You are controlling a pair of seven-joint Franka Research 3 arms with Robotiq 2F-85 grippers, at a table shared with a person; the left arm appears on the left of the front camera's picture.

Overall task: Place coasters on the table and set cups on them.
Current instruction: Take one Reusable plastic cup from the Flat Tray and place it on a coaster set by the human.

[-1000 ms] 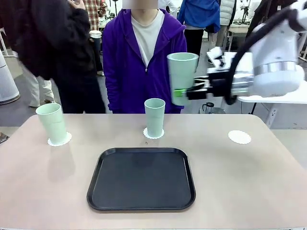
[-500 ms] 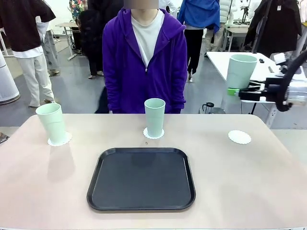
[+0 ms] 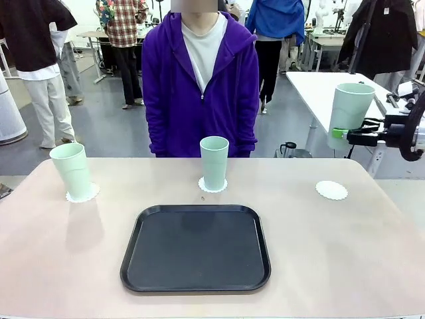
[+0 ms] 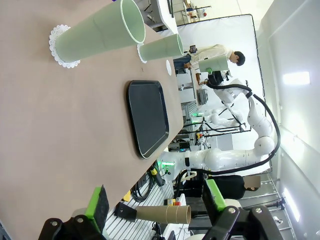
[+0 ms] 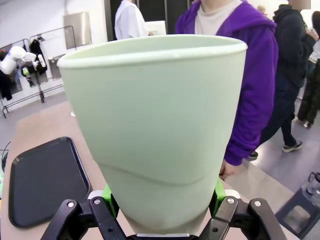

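Right gripper (image 3: 346, 133) carrying third cup (image 3: 350, 114) rightward, jaws pinching it, now hovering above empty coaster (image 3: 331, 190); next needing descent onto it. Left gripper (image 4: 159, 206) idling, jaws spread.

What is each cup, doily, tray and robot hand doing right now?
Left cup: upright on its doily.
Middle cup: upright on its doily.
Third cup: held in the air, upright.
Right doily: bare, flat on the table.
Tray: empty.
Right gripper: shut on third cup.
Left gripper: open, holding nothing.
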